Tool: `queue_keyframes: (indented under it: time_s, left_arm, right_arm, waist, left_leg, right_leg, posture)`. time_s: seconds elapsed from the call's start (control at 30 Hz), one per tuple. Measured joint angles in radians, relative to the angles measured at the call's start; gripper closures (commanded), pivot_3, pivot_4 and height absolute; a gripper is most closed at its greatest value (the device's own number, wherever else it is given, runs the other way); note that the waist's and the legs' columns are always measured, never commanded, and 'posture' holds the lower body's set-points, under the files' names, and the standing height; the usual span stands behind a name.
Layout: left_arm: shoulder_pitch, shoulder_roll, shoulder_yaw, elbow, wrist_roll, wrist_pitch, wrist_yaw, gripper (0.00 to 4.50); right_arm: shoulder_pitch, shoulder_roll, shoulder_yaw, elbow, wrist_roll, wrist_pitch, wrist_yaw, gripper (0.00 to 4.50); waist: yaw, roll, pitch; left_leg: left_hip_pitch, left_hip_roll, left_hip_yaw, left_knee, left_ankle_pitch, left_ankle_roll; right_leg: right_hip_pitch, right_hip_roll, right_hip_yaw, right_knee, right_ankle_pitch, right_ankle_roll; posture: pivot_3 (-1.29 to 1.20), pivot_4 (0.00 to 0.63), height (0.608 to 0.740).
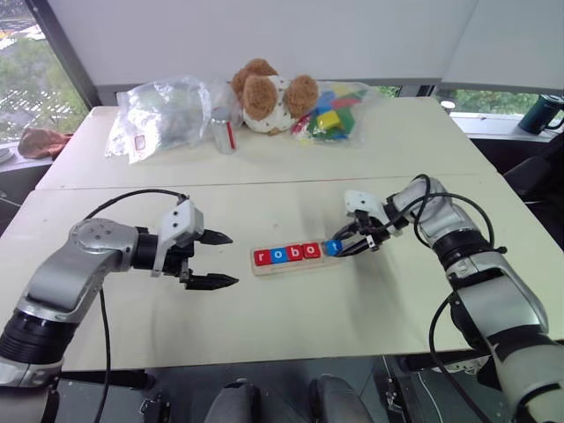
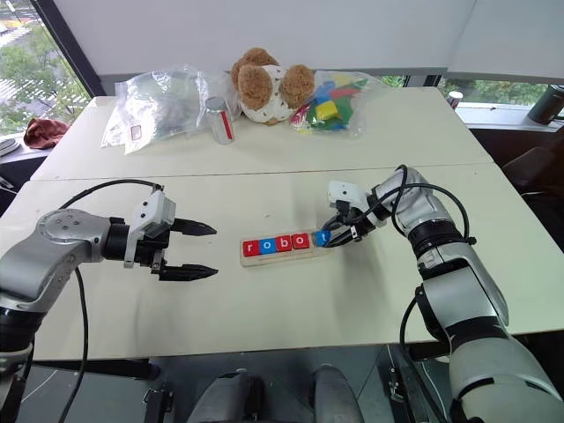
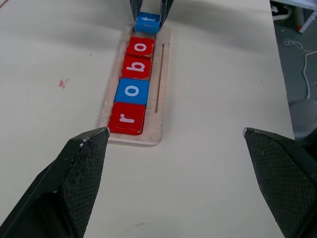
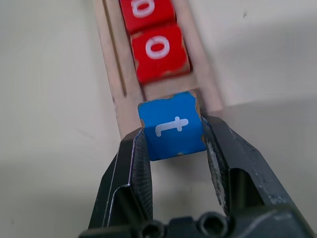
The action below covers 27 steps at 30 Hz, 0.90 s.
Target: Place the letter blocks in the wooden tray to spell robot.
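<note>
Right gripper (image 4: 176, 148) pinches blue t block (image 4: 172, 125) over wooden tray's (image 3: 161, 74) last empty slot, ready for lowering; left gripper (image 1: 211, 260) waits spread wide.

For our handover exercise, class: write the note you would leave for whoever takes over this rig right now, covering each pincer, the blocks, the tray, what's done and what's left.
Left pincer: open, holding nothing, hovering over the table beside the r end of the wooden tray.
Right pincer: shut on the blue t block, at the tray's free end.
Done: r, o, b, o sit in the tray in order.
Left: seat the t after the last o, release, withdraw.
</note>
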<state>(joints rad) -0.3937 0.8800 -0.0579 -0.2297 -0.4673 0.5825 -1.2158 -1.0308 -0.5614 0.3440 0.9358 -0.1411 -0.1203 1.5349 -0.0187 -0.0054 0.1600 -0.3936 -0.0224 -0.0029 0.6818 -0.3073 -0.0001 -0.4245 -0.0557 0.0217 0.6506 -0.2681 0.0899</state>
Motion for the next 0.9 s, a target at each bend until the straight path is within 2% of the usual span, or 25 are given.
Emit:
queue_keyframes:
  time_s: [0.9]
  left_arm:
    - [0.018,-0.02,0.002,-0.012,-0.02,-0.002,0.047,0.0]
  right_arm:
    - [-0.025,0.068,0.0,0.03,-0.032,-0.033,-0.007,3.39]
  waist:
    - [-0.001,0.0,0.0]
  left_leg:
    - [0.0,0.0,0.0,0.0,0.001,-0.001]
  right_leg:
    - [0.0,0.0,0.0,0.0,0.0,0.0]
  posture:
    - [0.0,0.15,0.74]
